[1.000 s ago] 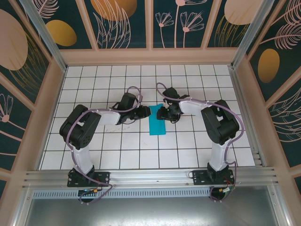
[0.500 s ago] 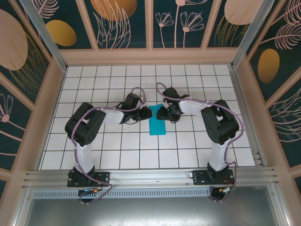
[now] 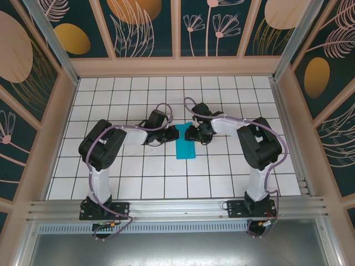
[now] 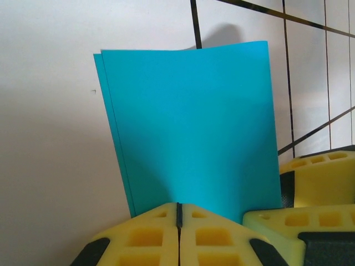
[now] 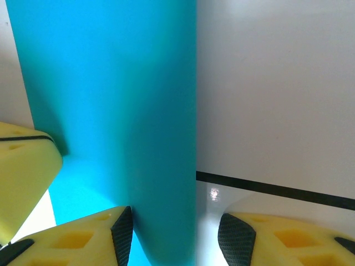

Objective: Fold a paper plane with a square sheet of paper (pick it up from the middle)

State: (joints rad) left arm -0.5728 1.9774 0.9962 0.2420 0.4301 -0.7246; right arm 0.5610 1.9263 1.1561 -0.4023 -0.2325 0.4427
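Note:
The square sheet of paper (image 3: 185, 143) lies folded in half as a narrow teal rectangle in the middle of the table. My left gripper (image 3: 168, 134) is at the far part of its left edge, and my right gripper (image 3: 191, 133) is at its far right. In the left wrist view the paper (image 4: 188, 122) lies flat ahead, and the left gripper (image 4: 178, 213) is shut with its tips at the near edge; no teal shows between them. In the right wrist view the right gripper (image 5: 178, 237) is open and straddles the paper's (image 5: 111, 100) right edge: one finger stands over the paper, the other over the tile.
The white grid table (image 3: 166, 172) is walled by a wooden frame (image 3: 177, 66) at the back and sides. A yellow finger (image 4: 319, 180) of the right gripper stands close beside the left one. The left gripper's finger (image 5: 25, 172) shows at the right wrist view's left edge.
The left gripper's jaws have closed, and its arm has shifted slightly towards the paper. The right gripper and the paper have stayed in place.

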